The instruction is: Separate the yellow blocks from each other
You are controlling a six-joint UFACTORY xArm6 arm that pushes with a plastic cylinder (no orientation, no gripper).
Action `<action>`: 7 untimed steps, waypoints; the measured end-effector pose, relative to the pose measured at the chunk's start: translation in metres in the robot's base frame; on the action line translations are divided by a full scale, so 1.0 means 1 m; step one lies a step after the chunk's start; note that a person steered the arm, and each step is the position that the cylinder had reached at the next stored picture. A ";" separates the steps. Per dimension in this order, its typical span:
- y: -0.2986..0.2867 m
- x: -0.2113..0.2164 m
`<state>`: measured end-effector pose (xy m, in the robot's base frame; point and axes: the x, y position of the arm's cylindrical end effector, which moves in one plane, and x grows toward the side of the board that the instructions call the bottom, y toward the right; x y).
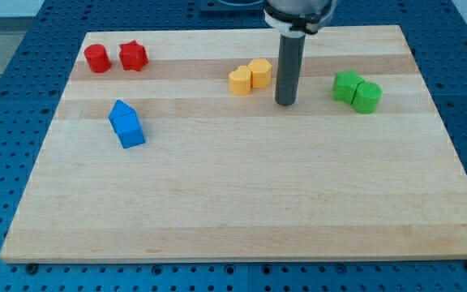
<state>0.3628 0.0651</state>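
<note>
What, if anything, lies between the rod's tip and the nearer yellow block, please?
Nothing: in the camera view, bare wooden board separates my tip from the yellow hexagonal block.

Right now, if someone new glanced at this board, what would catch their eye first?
Probably the dark rod coming down from the view's top centre, my tip resting on the wooden board just right of two touching yellow blocks. Next, the colour pairs: two red blocks at the top left, two green blocks at the right, and blue blocks at the left.
</note>
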 end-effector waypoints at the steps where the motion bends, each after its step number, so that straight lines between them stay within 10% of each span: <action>1: 0.000 -0.034; 4: -0.011 -0.073; 7: -0.018 -0.024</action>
<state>0.3385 0.0476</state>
